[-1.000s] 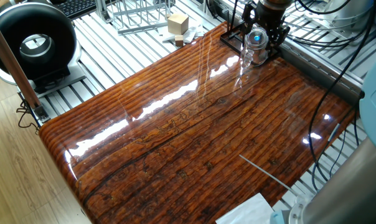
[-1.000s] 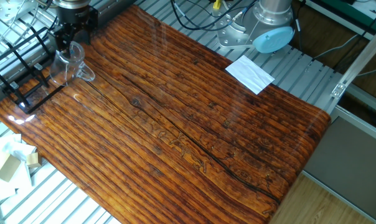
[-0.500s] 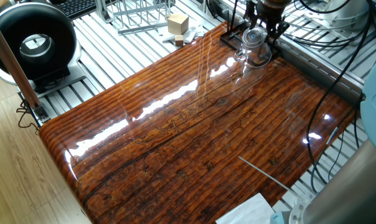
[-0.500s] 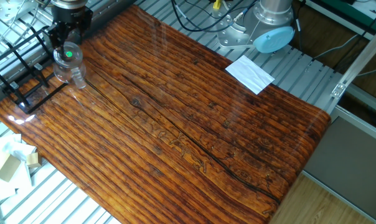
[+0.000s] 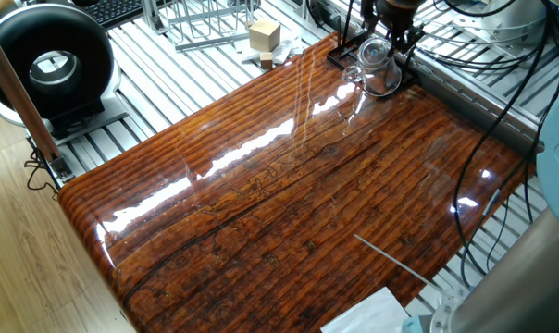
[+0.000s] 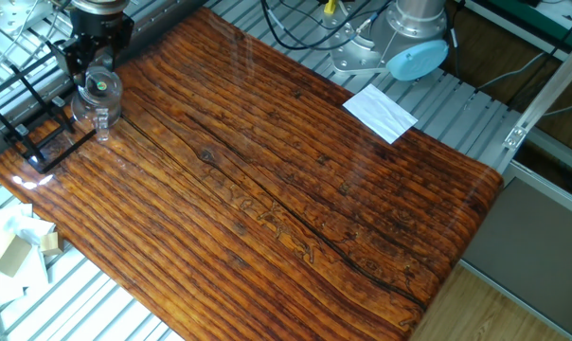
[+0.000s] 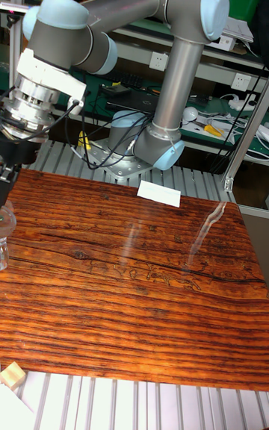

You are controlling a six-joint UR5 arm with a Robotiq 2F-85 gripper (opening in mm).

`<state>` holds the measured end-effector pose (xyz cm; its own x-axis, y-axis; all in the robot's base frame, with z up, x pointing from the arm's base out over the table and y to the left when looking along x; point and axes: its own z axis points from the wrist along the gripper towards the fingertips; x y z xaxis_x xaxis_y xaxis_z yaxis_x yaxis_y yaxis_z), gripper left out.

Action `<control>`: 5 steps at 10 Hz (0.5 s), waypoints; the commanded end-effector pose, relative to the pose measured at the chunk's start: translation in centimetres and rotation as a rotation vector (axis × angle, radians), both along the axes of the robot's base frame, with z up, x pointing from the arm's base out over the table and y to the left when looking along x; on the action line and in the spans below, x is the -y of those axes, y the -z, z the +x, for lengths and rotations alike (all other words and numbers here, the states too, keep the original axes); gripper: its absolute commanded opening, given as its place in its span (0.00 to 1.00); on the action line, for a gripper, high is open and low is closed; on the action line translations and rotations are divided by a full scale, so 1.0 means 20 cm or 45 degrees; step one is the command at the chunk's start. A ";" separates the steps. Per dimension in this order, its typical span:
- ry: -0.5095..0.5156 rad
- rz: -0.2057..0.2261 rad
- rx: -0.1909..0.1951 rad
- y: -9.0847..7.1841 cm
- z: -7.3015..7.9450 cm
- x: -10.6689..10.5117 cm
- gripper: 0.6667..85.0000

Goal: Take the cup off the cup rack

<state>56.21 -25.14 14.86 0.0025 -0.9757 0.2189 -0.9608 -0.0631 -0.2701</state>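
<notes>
My jaws are closed around the cup, gripping it from above. It hangs tilted just beside the cup rack, at that rack's inner edge over the wooden surface.

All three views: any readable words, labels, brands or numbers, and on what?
None can be read.
White paper sheet: looks blank.
Arm: no marking legible.
Wooden block: no print visible.
Black round device: no label readable.

No legible text, label, brand, number or sign in any view.
</notes>
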 end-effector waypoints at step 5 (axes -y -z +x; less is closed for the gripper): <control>0.164 0.125 0.004 0.02 -0.02 -0.08 0.65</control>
<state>56.49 -24.21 14.72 -0.0506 -0.9834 0.1744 -0.9577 -0.0018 -0.2879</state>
